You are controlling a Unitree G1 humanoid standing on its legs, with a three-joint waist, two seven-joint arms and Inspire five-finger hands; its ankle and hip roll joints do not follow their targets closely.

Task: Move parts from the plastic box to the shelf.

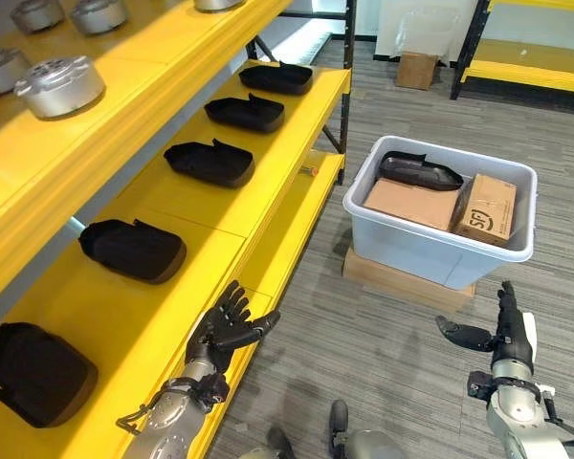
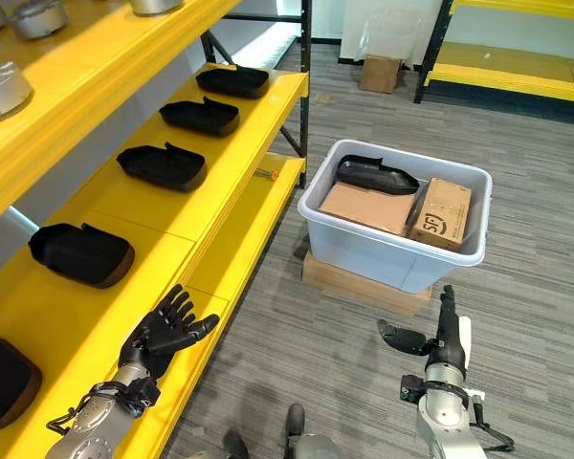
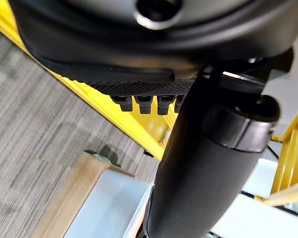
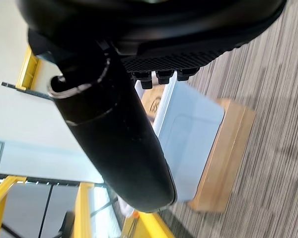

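Both the left hand and right hand are spread and empty, so next is reaching for the black part in the plastic box at centre right.

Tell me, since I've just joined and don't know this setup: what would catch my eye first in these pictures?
First, the bright yellow shelf along the robot's left, with a row of black parts lined up on its lower level and silver round parts above. Next, the pale plastic box on the grey floor to the right, holding one more black part beside cardboard boxes. The left hand and right hand are both open and hold nothing.
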